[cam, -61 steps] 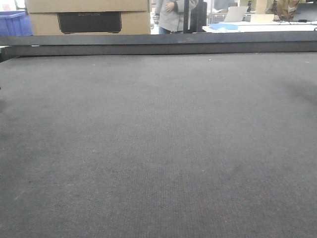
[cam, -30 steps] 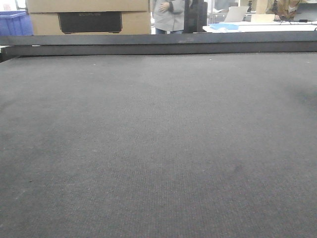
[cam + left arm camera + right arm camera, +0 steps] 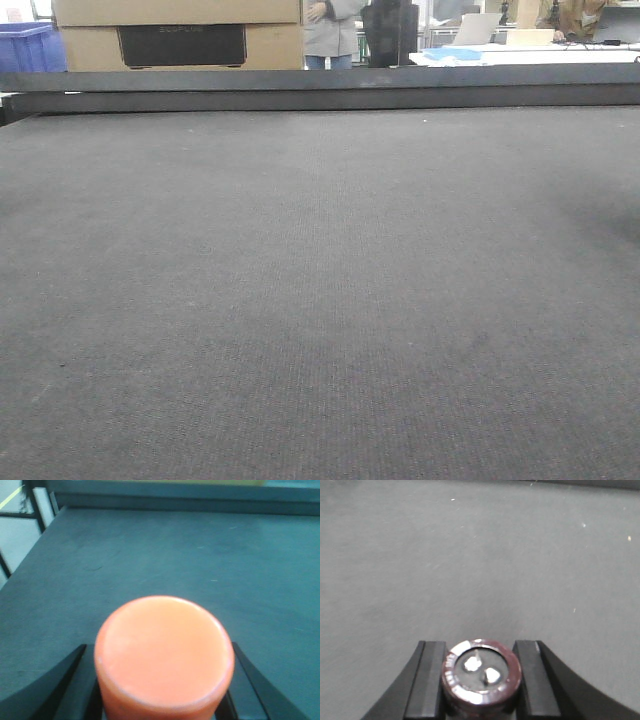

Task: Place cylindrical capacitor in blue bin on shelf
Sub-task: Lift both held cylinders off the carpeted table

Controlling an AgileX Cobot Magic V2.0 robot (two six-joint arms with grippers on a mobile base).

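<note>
The right tool (image 3: 481, 682) is clamped on the cylindrical capacitor (image 3: 481, 671). The capacitor's end, with two silvery leads, faces the wrist camera, and the dark grey tabletop (image 3: 470, 555) lies beyond. The left tool (image 3: 162, 690) is clamped on an orange cylinder (image 3: 164, 650) over that tabletop.

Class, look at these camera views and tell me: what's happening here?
The right hand grips the cylindrical capacitor between its fingers, above a dark grey mat. The left hand holds an orange cylinder. The front view shows neither arm, and no shelf is in sight, so the placing is not yet done.
</note>
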